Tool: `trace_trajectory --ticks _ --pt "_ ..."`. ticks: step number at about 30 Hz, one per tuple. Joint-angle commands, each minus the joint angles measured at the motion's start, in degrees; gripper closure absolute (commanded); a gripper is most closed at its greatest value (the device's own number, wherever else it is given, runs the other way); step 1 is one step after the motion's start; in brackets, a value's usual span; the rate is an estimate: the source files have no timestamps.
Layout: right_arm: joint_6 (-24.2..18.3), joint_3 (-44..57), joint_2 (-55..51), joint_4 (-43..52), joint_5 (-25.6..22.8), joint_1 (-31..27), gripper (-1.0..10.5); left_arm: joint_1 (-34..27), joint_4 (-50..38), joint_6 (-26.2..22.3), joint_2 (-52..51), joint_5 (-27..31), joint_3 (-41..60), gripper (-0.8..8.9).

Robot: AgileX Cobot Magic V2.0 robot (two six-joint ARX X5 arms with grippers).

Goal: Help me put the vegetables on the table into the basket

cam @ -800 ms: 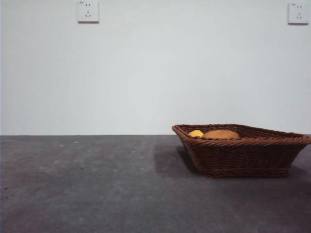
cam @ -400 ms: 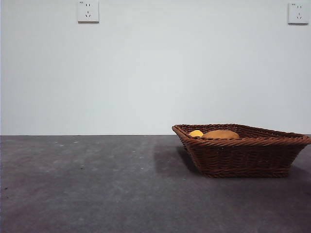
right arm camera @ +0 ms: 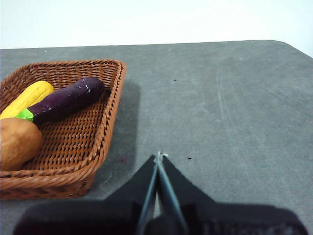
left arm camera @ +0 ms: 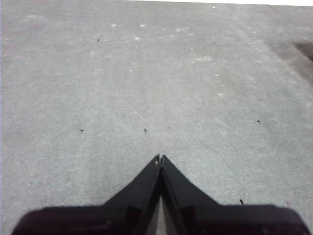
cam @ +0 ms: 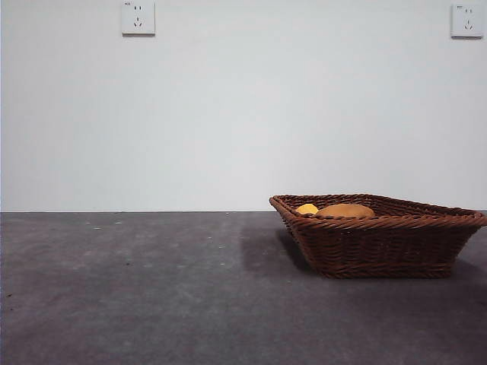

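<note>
Speckled dark grey matte table [cam: 152,304] fills the near ground in the front view, and on it stands the shallow reddish-brown woven wicker basket [cam: 380,247] with flaring sides and a braided rim. Over that rim only two things peek out: the rounded top of the tan-brown oval potato [cam: 346,211] and, just beside it, a bit of the stubby yellow corn-like piece [cam: 307,208]. Behind the basket rises a white wall [cam: 228,114] with two white sockets [cam: 138,17] high up.

From the right wrist view, the right gripper [right arm camera: 158,157] hangs over bare table beside the basket [right arm camera: 105,134], its two black jaws pressed together and grasping nothing. Inside the basket, nearest that gripper, lies the potato [right arm camera: 17,142]; touching it farther in is the small dark-purple eggplant with a green cap [right arm camera: 66,100], lying slantwise across the weave; beyond the eggplant, against it, lies the yellow piece [right arm camera: 27,98], close to the basket's far wall.

From the left wrist view, the left gripper [left arm camera: 160,159] sits well apart from the basket over plain grey table [left arm camera: 146,73], its jaws likewise clenched tip to tip with nothing between them
</note>
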State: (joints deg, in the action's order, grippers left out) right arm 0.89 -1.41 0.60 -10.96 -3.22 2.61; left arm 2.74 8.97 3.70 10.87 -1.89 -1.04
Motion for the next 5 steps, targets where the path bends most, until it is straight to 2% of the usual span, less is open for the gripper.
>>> trace_trajectory --ticks 1,5 --pt "0.59 0.39 -0.11 0.15 -0.24 -0.04 9.5 -0.09 0.00 0.37 0.02 0.00 0.61 8.17" --pt "0.59 0.39 -0.11 0.15 -0.24 -0.04 9.5 -0.09 -0.02 0.37 0.02 0.00 0.61 8.17"
